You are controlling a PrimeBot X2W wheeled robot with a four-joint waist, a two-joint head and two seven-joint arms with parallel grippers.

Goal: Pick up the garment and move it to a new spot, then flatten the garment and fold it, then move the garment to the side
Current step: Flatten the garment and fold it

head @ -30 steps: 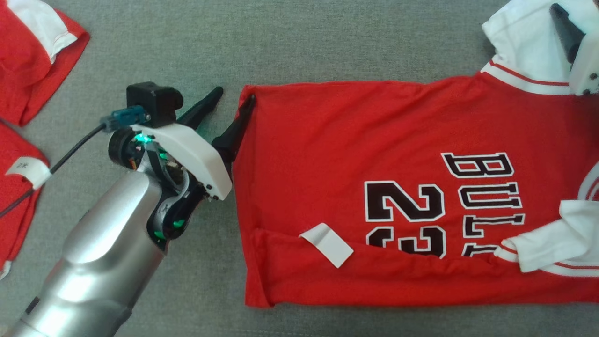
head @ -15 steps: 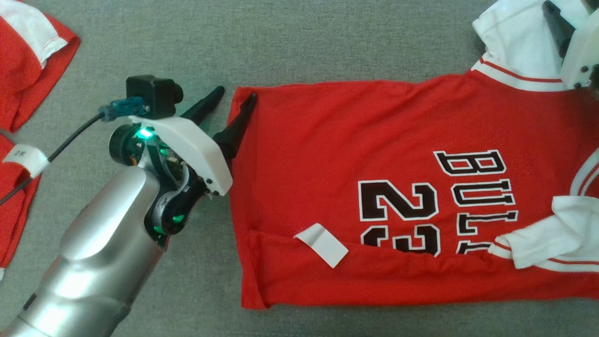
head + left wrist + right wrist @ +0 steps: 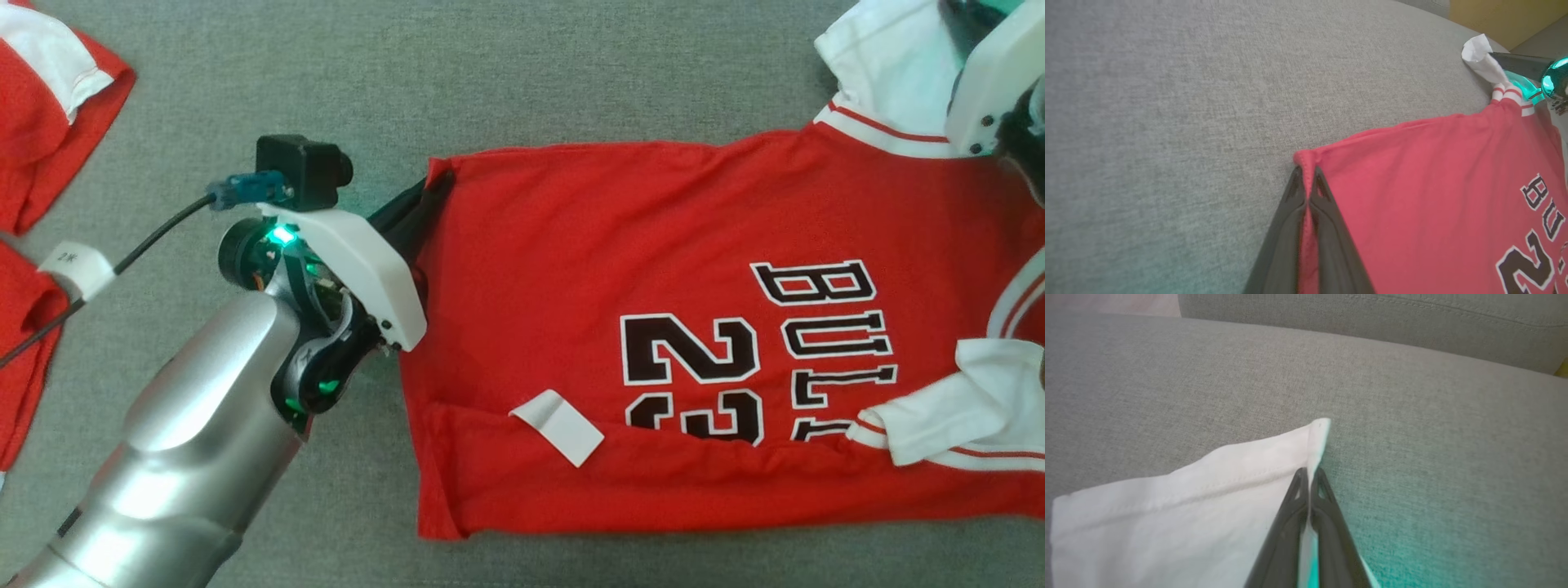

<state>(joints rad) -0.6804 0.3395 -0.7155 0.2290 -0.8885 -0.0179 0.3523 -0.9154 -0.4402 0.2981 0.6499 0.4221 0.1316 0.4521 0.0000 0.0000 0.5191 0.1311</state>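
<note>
Grey woven upholstered surface, with a seamed padded edge rising behind it and a strip of yellow wall beyond. The red garment lies spread across the surface, near long edge folded over, white label showing. Left gripper is clamped on the red hem corner. Right gripper is clamped on the white sleeve at its corner. Other red clothing sits at far left.

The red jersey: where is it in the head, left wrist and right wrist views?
Head view: red jersey across centre and right; left gripper pinches its upper-left corner.
Left wrist view: jersey lower right, corner between the fingers.
Right wrist view: its white sleeve, lower left, pinched by right gripper.
Shared landmark: that white sleeve, upper right in the other two views.
</note>
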